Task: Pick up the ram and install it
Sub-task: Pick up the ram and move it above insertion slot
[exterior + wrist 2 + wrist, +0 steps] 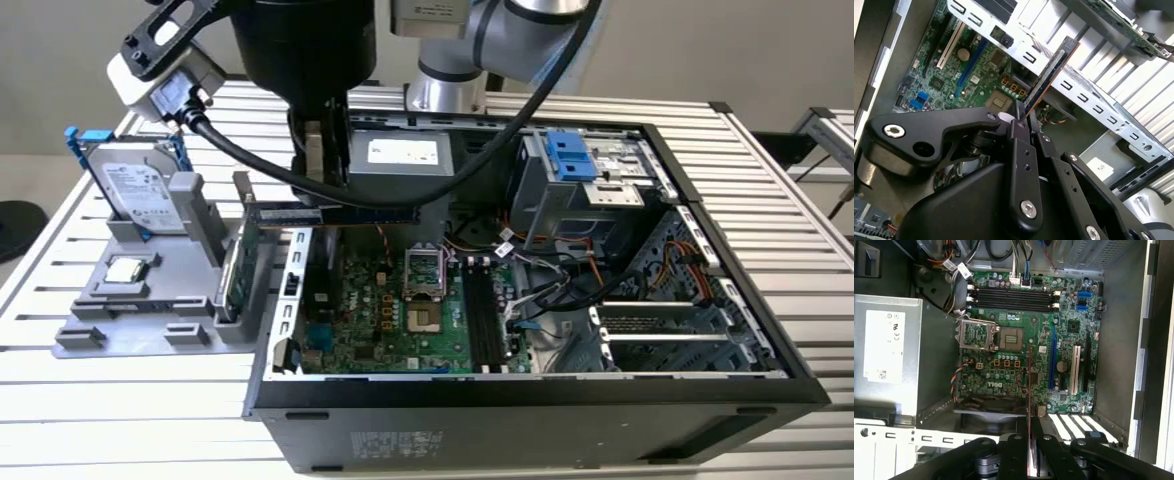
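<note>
A slatted metal table [134, 420] carries an open computer case [534, 385], with a plain pale wall behind it.

You have the ram [380, 213] in the air, level in the exterior view. Its long side runs from the exterior view's left to its right, above the far left part of the case. The gripper [320, 200] is clenched on it, and in the second wrist view the black fingers [1019, 145] pinch the ram near its middle while one end of the stick juts out beyond them. In the first wrist view you see the ram [1029, 390] edge-on as a thin line rising from the gripper [1030, 440].

Below it lies the green motherboard [1074, 310], with the open processor socket [989, 335] near the middle. The black memory slots [1011, 296] sit beyond the socket, well apart from the ram. In the exterior view those slots [483, 320] lie just to the right of the socket [422, 275].

At the far side of the case the grey power supply [400, 155] bears a white label [883, 345] — its small print cannot be made out.

On the exterior view's left, a grey holder [80, 340] stands on the table beside the case. It carries an upright hard drive [134, 195] with a printed label, a small square silver chip [127, 270] and an upright green card [240, 270].
</note>
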Action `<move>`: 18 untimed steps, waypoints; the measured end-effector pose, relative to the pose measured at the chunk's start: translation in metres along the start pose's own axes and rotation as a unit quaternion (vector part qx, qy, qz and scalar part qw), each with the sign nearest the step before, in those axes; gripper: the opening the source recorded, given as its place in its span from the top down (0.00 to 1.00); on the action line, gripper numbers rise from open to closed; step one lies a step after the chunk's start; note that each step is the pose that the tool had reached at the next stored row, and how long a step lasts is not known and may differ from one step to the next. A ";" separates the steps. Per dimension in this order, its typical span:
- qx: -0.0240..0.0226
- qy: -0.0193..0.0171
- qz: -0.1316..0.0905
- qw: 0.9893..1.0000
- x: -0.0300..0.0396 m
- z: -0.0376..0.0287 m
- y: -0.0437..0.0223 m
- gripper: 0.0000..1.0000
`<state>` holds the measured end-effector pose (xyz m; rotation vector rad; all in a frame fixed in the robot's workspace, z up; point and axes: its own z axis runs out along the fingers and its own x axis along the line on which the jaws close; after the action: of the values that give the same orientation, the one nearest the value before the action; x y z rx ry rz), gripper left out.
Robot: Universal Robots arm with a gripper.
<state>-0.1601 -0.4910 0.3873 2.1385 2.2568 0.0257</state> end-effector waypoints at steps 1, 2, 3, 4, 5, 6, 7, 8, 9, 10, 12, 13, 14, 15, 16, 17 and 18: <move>0.000 0.000 0.000 1.000 0.0000 0.0000 0.0008 1.00; 0.000 0.000 0.000 1.000 -0.0001 0.0001 0.0016 1.00; 0.000 0.000 0.000 1.000 -0.0001 0.0000 0.0024 1.00; 0.000 0.000 0.000 1.000 -0.0002 0.0002 0.0031 1.00; 0.000 0.000 0.000 1.000 -0.0002 0.0002 0.0040 1.00; 0.000 0.000 0.000 1.000 -0.0002 0.0001 0.0050 1.00; 0.000 0.000 0.000 1.000 -0.0003 0.0002 0.0062 1.00; 0.000 0.000 0.000 1.000 -0.0004 0.0002 0.0074 1.00; 0.000 0.000 0.000 1.000 -0.0005 0.0004 0.0087 1.00; 0.000 0.000 0.000 1.000 -0.0005 0.0003 0.0101 1.00; 0.000 0.000 0.000 1.000 -0.0007 0.0005 0.0131 1.00; 0.000 0.000 0.000 1.000 -0.0008 0.0005 0.0146 1.00; 0.000 0.000 0.000 1.000 -0.0009 0.0006 0.0162 1.00; 0.000 0.000 0.000 1.000 -0.0010 0.0006 0.0176 1.00; 0.000 0.000 0.000 1.000 -0.0010 0.0006 0.0191 1.00; 0.000 0.000 0.000 1.000 -0.0011 0.0007 0.0205 1.00; 0.000 0.000 0.000 1.000 -0.0012 0.0008 0.0219 1.00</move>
<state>-0.1381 -0.4910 0.3873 2.1386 2.2568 0.0257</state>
